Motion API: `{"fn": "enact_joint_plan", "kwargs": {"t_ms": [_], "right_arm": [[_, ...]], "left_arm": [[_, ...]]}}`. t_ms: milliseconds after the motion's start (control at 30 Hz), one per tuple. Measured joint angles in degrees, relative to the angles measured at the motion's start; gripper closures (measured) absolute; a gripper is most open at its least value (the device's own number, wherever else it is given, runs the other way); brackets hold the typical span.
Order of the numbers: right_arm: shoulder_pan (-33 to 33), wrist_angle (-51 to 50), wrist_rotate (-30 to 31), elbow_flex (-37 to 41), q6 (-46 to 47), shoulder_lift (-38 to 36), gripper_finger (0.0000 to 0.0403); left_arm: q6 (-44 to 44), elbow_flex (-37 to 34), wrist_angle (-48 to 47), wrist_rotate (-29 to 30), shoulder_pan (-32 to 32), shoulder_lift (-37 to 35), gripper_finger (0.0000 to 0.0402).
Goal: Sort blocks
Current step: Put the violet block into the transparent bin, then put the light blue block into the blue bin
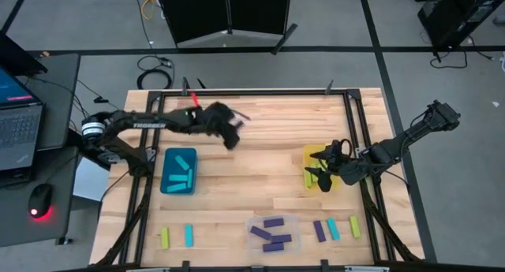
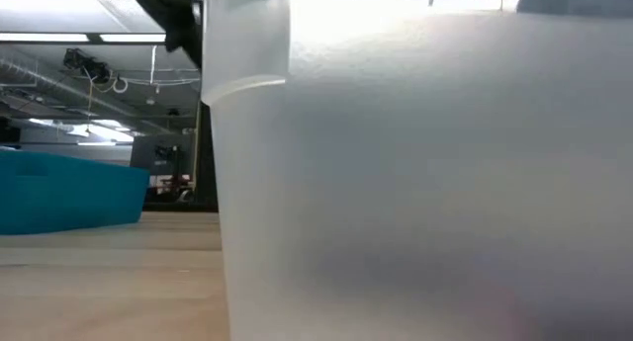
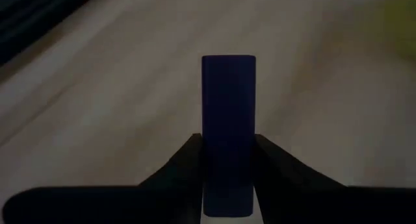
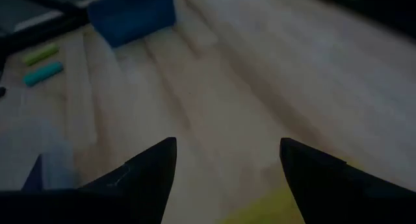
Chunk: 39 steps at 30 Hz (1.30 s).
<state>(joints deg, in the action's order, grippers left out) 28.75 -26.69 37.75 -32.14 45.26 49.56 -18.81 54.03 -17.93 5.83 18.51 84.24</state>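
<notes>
Wooden counter (image 1: 260, 146) fills the centre of the high view; teal bin (image 1: 179, 171) at centre left holds cyan blocks (image 1: 183, 177); yellow bin (image 1: 316, 158) at centre right; clear bin (image 1: 274, 232) at lower centre holds purple blocks (image 1: 274, 240). Left pincer (image 1: 230, 136) sits above centre, clamped on a purple block (image 3: 227, 130) that stands upright between its fingers (image 3: 185, 169) in the left wrist view. Right pincer (image 1: 322, 165) is over the yellow bin, jaws spread wide, holding nothing. Loose blocks: yellow-green (image 1: 165, 238) and cyan (image 1: 189, 235) at lower left; purple, cyan, yellow-green trio (image 1: 334, 228) at lower right.
</notes>
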Motion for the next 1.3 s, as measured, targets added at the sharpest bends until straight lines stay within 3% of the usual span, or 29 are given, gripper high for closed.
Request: {"fn": "enact_joint_plan", "kwargs": {"t_ms": [233, 400, 533, 733, 1000, 1067, 1300], "right_arm": [[-1.5, 6.3, 7.2, 0.0, -8.4, -1.4, 0.0116], [-3.3, 11.7, 8.8, 0.0, -14.2, -5.1, 0.0114], [-4.2, 14.5, 8.8, 0.0, -17.8, -8.4, 0.0116], [-4.2, 15.4, 8.8, -0.1, -19.5, -11.9, 0.0115], [-4.2, 16.5, 6.7, -0.1, -19.3, -12.5, 0.0115], [-4.2, 17.2, 3.9, -0.1, -18.8, -12.4, 0.0113], [-3.8, 17.0, -8.4, 0.0, -17.8, -9.8, 0.0101]], "left_arm": [[2.1, 1.6, 12.5, -4.5, -20.2, 2.0, 0.03], [3.3, 1.6, 23.6, -3.8, -33.9, 5.1, 0.03], [1.7, 1.9, 32.1, -0.7, -41.3, 7.1, 0.03], [-1.0, 9.2, 29.6, 2.4, -47.9, 15.2, 0.03], [-5.9, 26.3, 6.9, 6.7, -49.0, 27.4, 0.0298], [-6.9, 28.3, 3.4, 6.9, -48.9, 28.8, 0.0269], [-8.4, 30.1, 1.2, 6.4, -49.3, 29.4, 0.0107]]}}
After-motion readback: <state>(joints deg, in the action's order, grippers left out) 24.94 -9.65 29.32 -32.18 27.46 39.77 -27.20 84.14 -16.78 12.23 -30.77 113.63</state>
